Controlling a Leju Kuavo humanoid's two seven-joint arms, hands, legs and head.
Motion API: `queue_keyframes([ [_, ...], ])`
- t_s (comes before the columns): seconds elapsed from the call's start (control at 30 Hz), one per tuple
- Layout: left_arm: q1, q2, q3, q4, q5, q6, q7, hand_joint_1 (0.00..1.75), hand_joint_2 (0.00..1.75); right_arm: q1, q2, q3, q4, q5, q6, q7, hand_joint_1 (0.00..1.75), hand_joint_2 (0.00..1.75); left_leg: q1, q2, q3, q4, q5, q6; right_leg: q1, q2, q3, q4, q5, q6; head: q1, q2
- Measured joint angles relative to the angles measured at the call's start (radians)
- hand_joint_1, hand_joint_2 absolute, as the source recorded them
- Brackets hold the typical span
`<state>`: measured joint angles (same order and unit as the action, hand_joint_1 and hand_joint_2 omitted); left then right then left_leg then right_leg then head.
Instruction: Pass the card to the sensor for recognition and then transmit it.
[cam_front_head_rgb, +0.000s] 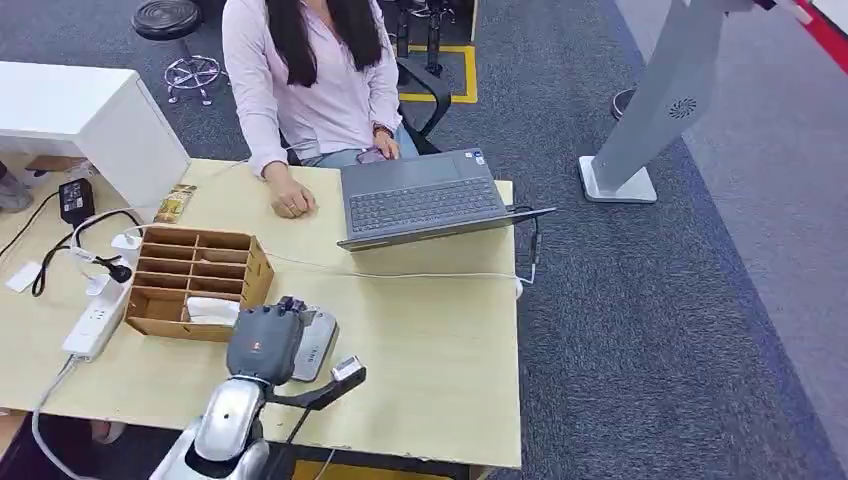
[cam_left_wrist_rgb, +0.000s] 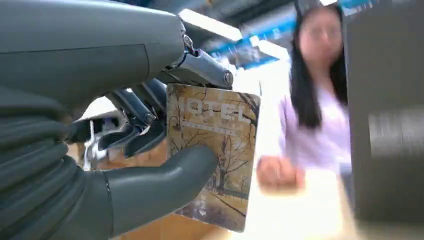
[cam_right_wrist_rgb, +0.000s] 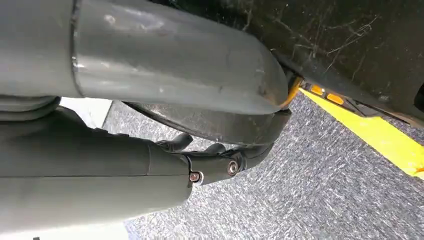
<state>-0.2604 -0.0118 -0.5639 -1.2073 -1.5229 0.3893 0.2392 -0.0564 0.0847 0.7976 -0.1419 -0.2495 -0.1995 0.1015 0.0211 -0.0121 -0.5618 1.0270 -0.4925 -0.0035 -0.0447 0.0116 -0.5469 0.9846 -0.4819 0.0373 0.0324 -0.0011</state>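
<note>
Evidently the left hand (cam_front_head_rgb: 266, 343), at the lower centre of the head view, is pinching the card (cam_left_wrist_rgb: 214, 155) between its thick thumb and dark fingers; in the left wrist view the card is standing nearly upright, a yellow-brown picture of bare trees with the word HOTEL across its upper part. In the head view the hand is hovering directly over the grey sensor (cam_front_head_rgb: 314, 342), which is lying flat on the table (cam_front_head_rgb: 440, 350) just beside the cardboard organiser (cam_front_head_rgb: 200, 280). I judge the recognition step to be the one in hand, since the card is sitting above the reader but is not lying flat to it. The next move is probably calling for tipping the card's face down toward the sensor, then carrying it across the table toward the person (cam_front_head_rgb: 310, 80), whose hand (cam_front_head_rgb: 290, 200) is resting on the wood beside the laptop (cam_front_head_rgb: 425, 200) in the upper middle of the frame. The right hand (cam_right_wrist_rgb: 215, 160) is hanging over grey carpet, its fingers appearing curled and holding nothing that I can see.
</note>
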Motion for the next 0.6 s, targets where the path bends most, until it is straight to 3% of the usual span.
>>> queue_keyframes([
  [0.1,-0.027,0.001,0.024,-0.015,0.000,0.066,-0.011,1.75,1.75,-0.001,-0.002,0.015,0.000,0.005,0.002,0.000,0.00,0.00,0.000,0.000,0.000,0.000,0.000,0.000,0.000,0.000,0.000,0.000,0.000,0.000,0.000,0.000],
  [0.27,-0.033,0.003,0.045,-0.026,0.000,0.077,-0.009,1.75,1.75,-0.001,-0.003,0.020,0.000,0.007,0.003,0.000,0.00,0.00,0.000,0.000,0.000,0.000,0.000,0.000,0.000,0.000,0.000,0.000,0.000,0.000,0.000,0.000],
  [0.4,-0.065,0.016,0.053,-0.027,0.000,0.208,0.021,1.75,1.75,-0.004,-0.005,0.039,0.000,0.020,0.007,-0.002,0.00,0.00,0.000,0.000,0.000,0.000,0.000,0.000,0.000,0.000,0.000,0.000,0.000,0.000,0.000,0.000],
  [0.5,-0.124,0.023,0.118,-0.005,0.000,0.247,-0.056,1.75,1.75,-0.007,-0.009,0.053,0.000,0.038,0.020,-0.007,0.00,0.00,0.000,0.000,0.000,0.000,0.001,0.000,0.000,0.000,0.000,0.000,0.000,0.000,0.000,0.000],
  [0.6,-0.254,0.035,0.216,0.133,0.000,0.269,-0.102,1.75,1.75,-0.013,-0.014,0.078,0.000,0.058,0.029,-0.012,0.00,0.00,0.001,0.000,0.000,0.000,0.002,-0.001,0.000,0.000,0.000,0.001,0.002,-0.001,0.001,0.000],
])
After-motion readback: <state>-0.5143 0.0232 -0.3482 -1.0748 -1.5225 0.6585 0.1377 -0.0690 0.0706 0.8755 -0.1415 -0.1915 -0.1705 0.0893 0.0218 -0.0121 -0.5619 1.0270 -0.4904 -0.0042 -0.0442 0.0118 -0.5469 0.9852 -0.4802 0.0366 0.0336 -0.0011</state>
